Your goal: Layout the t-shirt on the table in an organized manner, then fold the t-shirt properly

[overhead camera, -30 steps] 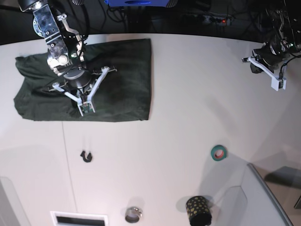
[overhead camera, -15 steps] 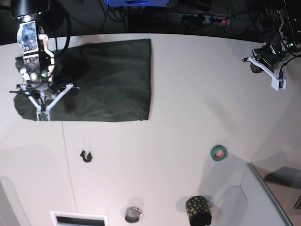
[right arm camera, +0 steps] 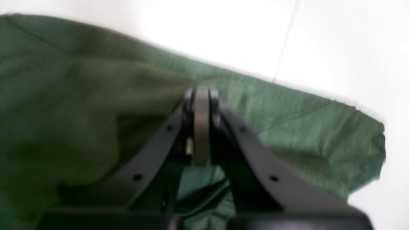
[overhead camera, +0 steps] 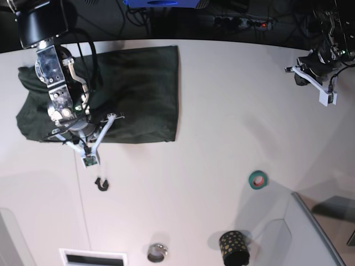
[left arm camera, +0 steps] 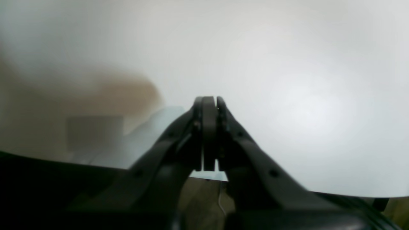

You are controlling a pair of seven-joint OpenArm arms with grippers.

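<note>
Green shirt [overhead camera: 133, 94] is spread at the table's [overhead camera: 222, 111] far left corner; soft, limp and light, it is best pinched at a hem corner. Both grippers [right arm camera: 202, 127] [left arm camera: 209, 134] are seen pressed together, empty.

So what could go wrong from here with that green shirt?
The right gripper hangs shut at the near edge of the t-shirt, so a low sweep might drag the cloth and spoil its flat layout. The shirt's left end looks bunched, which could make a fold uneven. A small black hook lies just below the gripper and might get knocked. The left gripper sits far off, so it cannot help steady the fabric quickly.
</note>
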